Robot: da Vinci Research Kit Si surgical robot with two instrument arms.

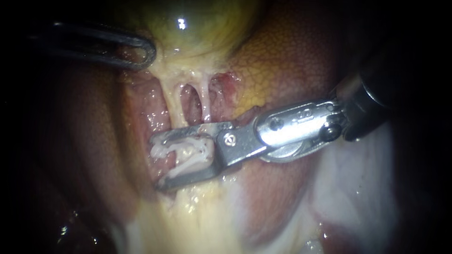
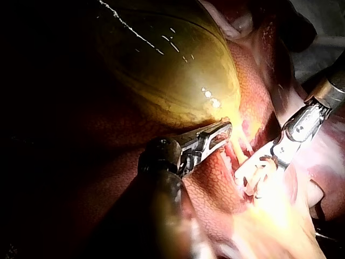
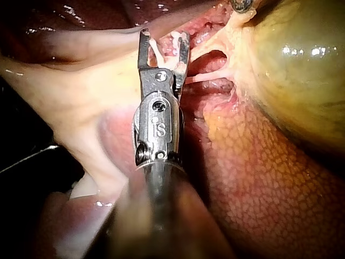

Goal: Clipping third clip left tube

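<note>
1. the right instrument [image 1: 155,162] holds its jaws spread wide, straddling the lower end of the left tube [image 1: 173,106]; a white plastic clip lies in the gap.
2. the right tube [image 1: 205,101] runs just beside it and meets the upper jaw, with a narrow window between the tubes.
3. the left instrument [image 1: 141,51], well apart, has its jaws pressed together on the gallbladder [image 1: 197,23] edge.
4. liver [image 1: 292,61] flanks both sides.

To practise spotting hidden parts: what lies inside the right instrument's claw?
A white plastic clip sits in the right instrument's open claw, where the left tube enters. What lies beneath that clip is covered.
</note>
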